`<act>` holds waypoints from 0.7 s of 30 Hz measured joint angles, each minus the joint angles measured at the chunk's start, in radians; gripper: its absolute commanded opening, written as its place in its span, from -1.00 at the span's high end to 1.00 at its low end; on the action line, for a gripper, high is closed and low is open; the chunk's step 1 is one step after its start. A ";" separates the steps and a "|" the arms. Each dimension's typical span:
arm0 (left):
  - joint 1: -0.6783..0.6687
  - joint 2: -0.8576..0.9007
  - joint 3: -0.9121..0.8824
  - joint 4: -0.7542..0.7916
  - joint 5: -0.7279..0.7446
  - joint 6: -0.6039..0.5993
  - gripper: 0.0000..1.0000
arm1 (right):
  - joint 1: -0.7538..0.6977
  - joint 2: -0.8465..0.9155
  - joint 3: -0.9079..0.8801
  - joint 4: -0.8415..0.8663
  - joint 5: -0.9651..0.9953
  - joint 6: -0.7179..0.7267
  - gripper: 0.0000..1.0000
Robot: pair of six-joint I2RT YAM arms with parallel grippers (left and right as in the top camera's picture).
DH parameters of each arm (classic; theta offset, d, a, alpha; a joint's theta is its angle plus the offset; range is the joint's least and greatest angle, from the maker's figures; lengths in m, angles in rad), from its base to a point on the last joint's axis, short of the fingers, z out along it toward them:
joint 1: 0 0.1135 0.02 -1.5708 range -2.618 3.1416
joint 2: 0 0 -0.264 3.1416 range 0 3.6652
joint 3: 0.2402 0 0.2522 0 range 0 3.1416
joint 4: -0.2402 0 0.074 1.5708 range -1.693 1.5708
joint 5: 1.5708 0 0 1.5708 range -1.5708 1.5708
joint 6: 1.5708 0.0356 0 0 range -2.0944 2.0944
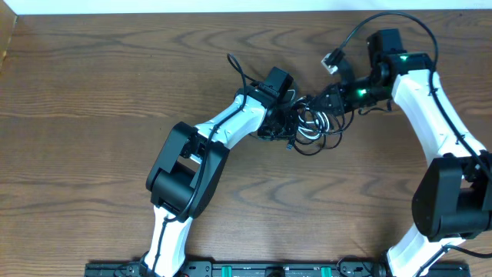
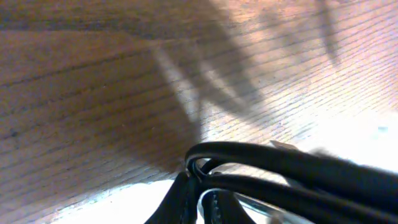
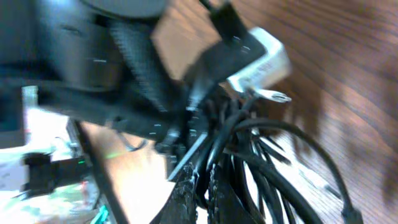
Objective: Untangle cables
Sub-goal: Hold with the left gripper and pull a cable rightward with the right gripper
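overhead: both arms bend inward, left claw (image 1: 286,115) pinched on the cables (image 1: 314,132), right claw (image 1: 324,101) shut amid them.

1. On brown wooden table (image 1: 92,115): knotted pile of thin black and white cables (image 1: 314,129).
2. Left gripper (image 1: 286,121) buried in pile's left edge.
3. Right gripper (image 1: 317,101) at pile's upper right.
4. Small white plug end (image 1: 333,60) beyond pile's top.
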 measured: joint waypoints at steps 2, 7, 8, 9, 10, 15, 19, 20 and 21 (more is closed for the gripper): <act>0.000 0.000 0.002 -0.001 0.000 0.000 0.85 | -0.015 0.000 0.000 0.000 -0.050 -0.027 0.98; 0.000 -0.008 0.011 -0.034 -0.031 0.000 0.85 | -0.050 0.000 0.000 -0.001 -0.140 -0.064 0.98; 0.000 -0.010 0.013 -0.043 -0.042 0.000 0.85 | -0.055 0.000 0.000 -0.001 -0.156 -0.068 0.98; 0.000 -0.010 0.013 -0.053 -0.061 0.000 0.84 | -0.061 0.000 0.000 0.000 -0.188 -0.073 0.98; 0.000 -0.009 0.012 -0.071 -0.078 0.000 0.85 | -0.064 0.000 0.000 0.001 -0.215 -0.079 0.98; 0.001 -0.006 0.008 -0.085 -0.116 0.001 0.85 | -0.077 0.000 0.000 0.004 -0.352 -0.125 0.98; 0.000 -0.008 0.012 -0.111 -0.146 0.002 0.85 | -0.079 0.000 0.000 0.005 -0.400 -0.145 0.98; 0.000 -0.010 0.012 -0.123 -0.160 0.002 0.85 | -0.079 0.000 0.000 0.005 -0.406 -0.149 0.98; 0.000 -0.012 0.013 -0.133 -0.173 0.002 0.85 | -0.079 0.000 0.000 0.005 -0.406 -0.152 0.98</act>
